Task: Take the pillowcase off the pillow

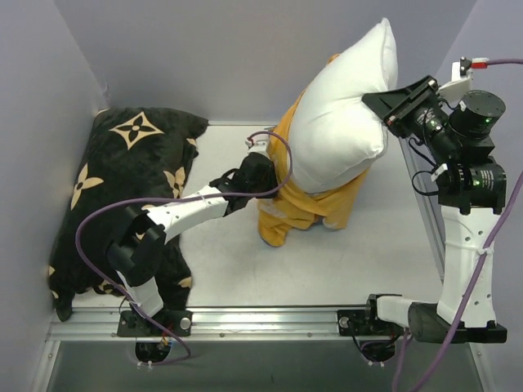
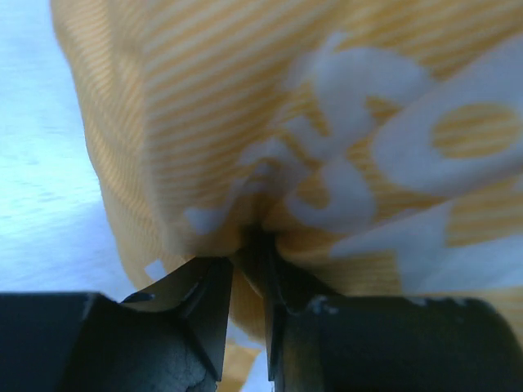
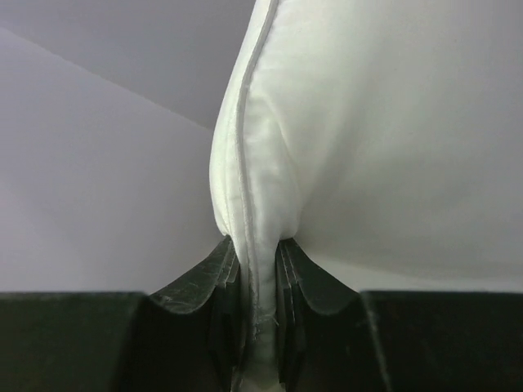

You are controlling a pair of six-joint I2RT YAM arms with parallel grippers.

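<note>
- Black flower-print cushion [image 1: 122,188] lies on the table [image 1: 343,269], left side, apart from the rest.
- Left gripper [image 1: 260,173] sits at the left flank of the pillowcase [image 1: 306,208]. Jaws are a slit apart with a fabric pucker at the tips; can't tell if it's clamped or free.
- Pillowcase is orange-yellow side out, hanging round the lower end of the pillow [image 1: 343,122], its bottom bunched on the table.
- Right gripper [image 1: 386,108] is clamped on the pillow's seamed edge, holding it aloft.
- Pillow is mostly bare, with one corner pointing up.
</note>
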